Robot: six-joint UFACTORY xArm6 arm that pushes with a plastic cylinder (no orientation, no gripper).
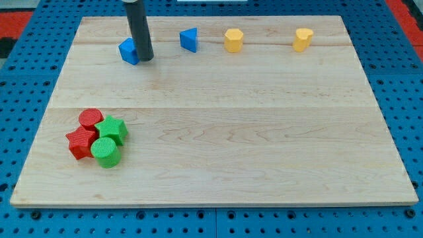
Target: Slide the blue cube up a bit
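The blue cube (127, 51) sits near the view's top left of the wooden board (218, 125). My tip (145, 59) is at the end of the dark rod, right beside the cube's right side and seemingly touching it. The rod hides part of the cube's right edge.
A blue triangular block (189, 39) lies right of the rod. A yellow hexagonal block (233, 40) and a yellow heart-like block (303, 39) lie along the top. At lower left cluster a red cylinder (90, 119), a red star (82, 142), a green star (112, 129) and a green cylinder (106, 152).
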